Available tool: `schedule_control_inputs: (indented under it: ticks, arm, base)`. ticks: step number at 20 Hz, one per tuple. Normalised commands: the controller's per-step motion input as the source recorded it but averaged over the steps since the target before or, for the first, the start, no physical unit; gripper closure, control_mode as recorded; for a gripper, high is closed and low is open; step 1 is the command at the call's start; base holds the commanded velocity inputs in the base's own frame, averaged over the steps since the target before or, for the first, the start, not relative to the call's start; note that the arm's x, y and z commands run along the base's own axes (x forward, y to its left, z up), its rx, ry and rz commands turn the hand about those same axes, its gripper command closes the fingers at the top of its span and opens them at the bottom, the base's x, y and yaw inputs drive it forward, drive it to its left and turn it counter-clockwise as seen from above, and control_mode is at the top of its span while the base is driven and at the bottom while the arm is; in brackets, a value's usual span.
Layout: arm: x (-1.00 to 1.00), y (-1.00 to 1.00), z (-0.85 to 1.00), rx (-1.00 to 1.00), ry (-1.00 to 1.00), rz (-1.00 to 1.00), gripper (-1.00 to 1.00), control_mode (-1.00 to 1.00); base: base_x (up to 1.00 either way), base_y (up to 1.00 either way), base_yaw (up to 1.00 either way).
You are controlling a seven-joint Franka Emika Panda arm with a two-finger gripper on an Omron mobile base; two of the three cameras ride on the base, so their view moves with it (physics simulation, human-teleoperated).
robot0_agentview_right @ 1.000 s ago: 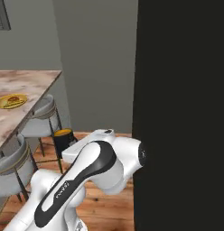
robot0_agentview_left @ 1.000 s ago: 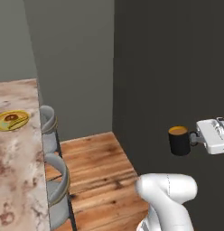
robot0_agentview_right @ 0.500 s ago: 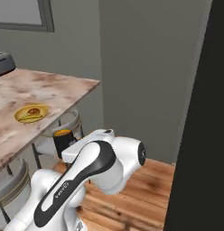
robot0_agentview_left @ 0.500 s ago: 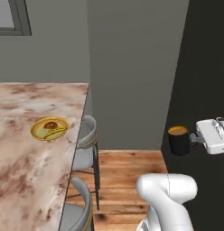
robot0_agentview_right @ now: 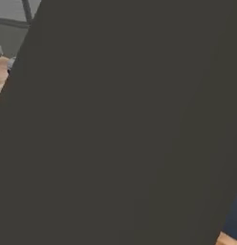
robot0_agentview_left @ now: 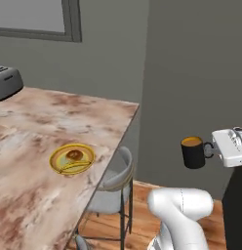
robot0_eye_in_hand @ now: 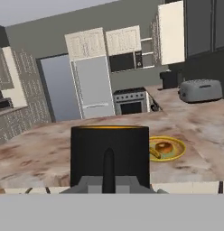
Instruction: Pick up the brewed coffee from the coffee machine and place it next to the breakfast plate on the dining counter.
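Observation:
My gripper [robot0_agentview_left: 210, 149] is shut on the side handle of the black mug [robot0_agentview_left: 193, 153], which hangs upright in the air with orange-brown coffee at its top. It is to the right of the dining counter [robot0_agentview_left: 30, 205], beyond its edge and above the wooden floor. On the marbled top lies the yellow breakfast plate [robot0_agentview_left: 71, 158] with a donut and a banana. In the hand view the mug [robot0_eye_in_hand: 109, 151] is close in front, its handle [robot0_eye_in_hand: 108, 168] facing me. The plate [robot0_eye_in_hand: 166, 149] lies just behind it to the right on the counter [robot0_eye_in_hand: 37, 158]. The coffee machine is just left of and behind the silver toaster.
A silver toaster [robot0_agentview_left: 6, 83] stands at the counter's far left end. A grey stool [robot0_agentview_left: 115, 178] is tucked under the near edge. A dark wall [robot0_agentview_right: 130, 124] is very close on the right. Across the room are a fridge [robot0_eye_in_hand: 91, 88] and an oven [robot0_eye_in_hand: 129, 101].
The whole picture has shifted, so the base has moved: the counter and plate now spread wider and nearer in the left base view. The mug stays held in the same place.

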Motion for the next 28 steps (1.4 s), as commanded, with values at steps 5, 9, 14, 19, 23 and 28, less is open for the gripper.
schedule_control_inputs:
  ticks: [5,9,14,19,23,28]
  arm:
    - [0.0,0.0,0.0,0.0,0.0,0.0,1.0,1.0]
    - [0.0,0.0,0.0,0.0,0.0,0.0,1.0,1.0]
    - [0.0,0.0,0.0,0.0,0.0,0.0,1.0,1.0]
    - [0.0,0.0,0.0,0.0,0.0,0.0,1.0,1.0]
    - [0.0,0.0,0.0,0.0,0.0,0.0,1.0,1.0]
    - [0.0,0.0,0.0,0.0,0.0,0.0,1.0,1.0]
  base:
    - [1.0,-0.24,0.55]
    - [1.0,-0.21,0.56]
    - [1.0,-0.14,0.58]
    - [1.0,-0.1,0.57]
    - [1.0,-0.05,0.56]
    - [1.0,0.0,0.54]
